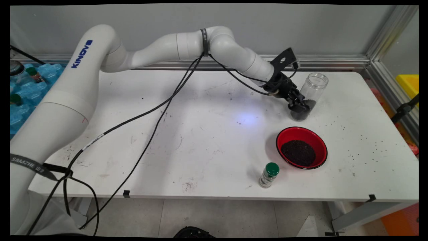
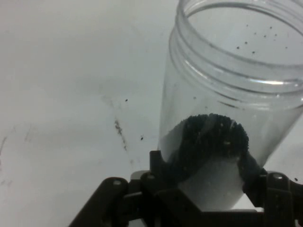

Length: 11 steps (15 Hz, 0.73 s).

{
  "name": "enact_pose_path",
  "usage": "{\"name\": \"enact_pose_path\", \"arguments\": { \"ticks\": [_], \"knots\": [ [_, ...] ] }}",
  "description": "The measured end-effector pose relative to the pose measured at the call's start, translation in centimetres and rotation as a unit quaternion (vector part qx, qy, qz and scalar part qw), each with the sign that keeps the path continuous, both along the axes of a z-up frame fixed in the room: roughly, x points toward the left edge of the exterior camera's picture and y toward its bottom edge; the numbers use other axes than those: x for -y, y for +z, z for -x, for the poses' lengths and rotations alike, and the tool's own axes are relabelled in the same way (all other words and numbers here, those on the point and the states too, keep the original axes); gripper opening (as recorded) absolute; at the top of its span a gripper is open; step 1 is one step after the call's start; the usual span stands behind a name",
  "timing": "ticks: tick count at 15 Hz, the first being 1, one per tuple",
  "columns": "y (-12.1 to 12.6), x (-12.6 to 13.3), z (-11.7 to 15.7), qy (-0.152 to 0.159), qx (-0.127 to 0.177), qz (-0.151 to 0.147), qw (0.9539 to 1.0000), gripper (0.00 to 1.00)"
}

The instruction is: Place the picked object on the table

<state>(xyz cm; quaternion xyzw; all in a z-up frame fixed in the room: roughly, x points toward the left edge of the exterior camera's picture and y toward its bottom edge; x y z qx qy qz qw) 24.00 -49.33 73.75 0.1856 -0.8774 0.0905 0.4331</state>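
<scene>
A clear plastic jar (image 1: 309,95) with no lid stands at the back right of the table, black grains filling its bottom. My gripper (image 1: 298,106) reaches in from the left and is shut on the jar's lower part. In the hand view the jar (image 2: 227,99) rises between the two fingers (image 2: 158,163), its open mouth at the top and the dark grains low inside. A red bowl (image 1: 301,147) holding a heap of the same black grains sits in front of the jar. A small shaker bottle with a green cap (image 1: 269,174) stands near the front edge, left of the bowl.
Black cables (image 1: 160,110) hang from the arm across the table's left half. Loose black grains (image 1: 364,147) are scattered over the right side of the table. An aluminium rail (image 1: 334,62) runs along the back edge. Blue packs of bottles (image 1: 30,83) lie beyond the table's left end.
</scene>
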Motion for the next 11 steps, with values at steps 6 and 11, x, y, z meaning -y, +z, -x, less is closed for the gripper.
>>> {"name": "enact_pose_path", "arguments": {
  "ticks": [6,11],
  "knots": [
    [-0.57,-0.24,-0.64,0.007,-0.006,-0.008,0.9999,0.00],
    [-0.65,-0.65,-1.02,0.006,-0.011,-0.011,0.9999,1.00]
  ]
}}
